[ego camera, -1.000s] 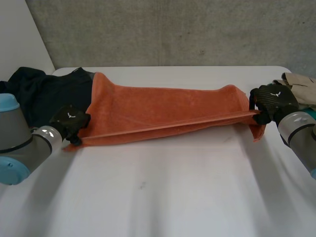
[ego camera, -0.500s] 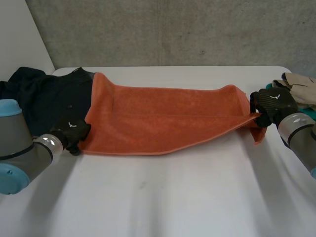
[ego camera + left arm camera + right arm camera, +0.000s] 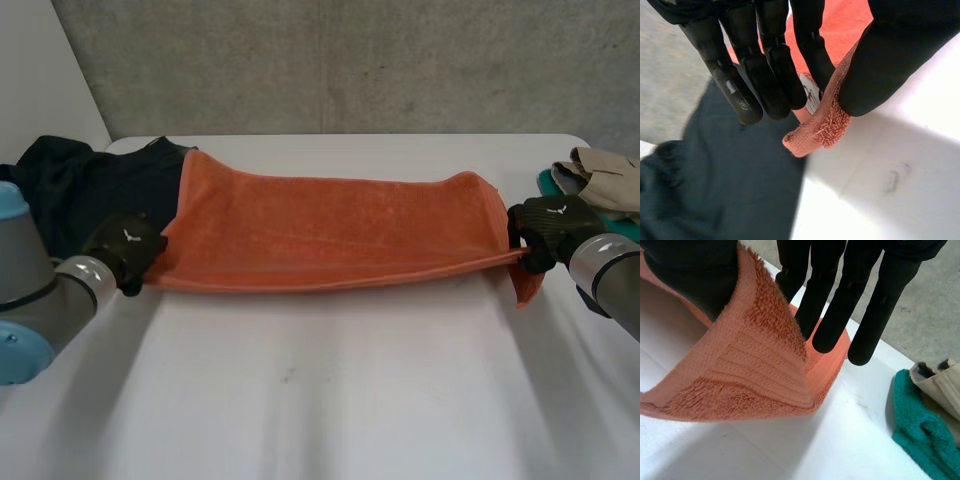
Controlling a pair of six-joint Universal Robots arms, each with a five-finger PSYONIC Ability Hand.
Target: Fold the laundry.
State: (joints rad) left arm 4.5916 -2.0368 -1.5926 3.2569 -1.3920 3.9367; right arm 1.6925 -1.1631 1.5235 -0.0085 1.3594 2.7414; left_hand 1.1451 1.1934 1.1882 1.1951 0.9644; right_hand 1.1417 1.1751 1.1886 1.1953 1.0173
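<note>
left robot hand (image 3: pixel 125 243) and right robot hand (image 3: pixel 550 222) pinch orange towel (image 3: pixel 330 235); label (image 3: pixel 810 93) unreadable.

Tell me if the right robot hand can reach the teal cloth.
Probably yes: teal cloth lies close beside the right robot hand, bare table between, but that hand pinches the orange towel.

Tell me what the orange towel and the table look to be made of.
The orange towel looks like terry cloth, likely cotton: fuzzy looped pile, with a flat woven band near its edge. The table has a smooth white matte top with a few faint marks, perhaps laminate or painted board; the look leaves that open.
</note>
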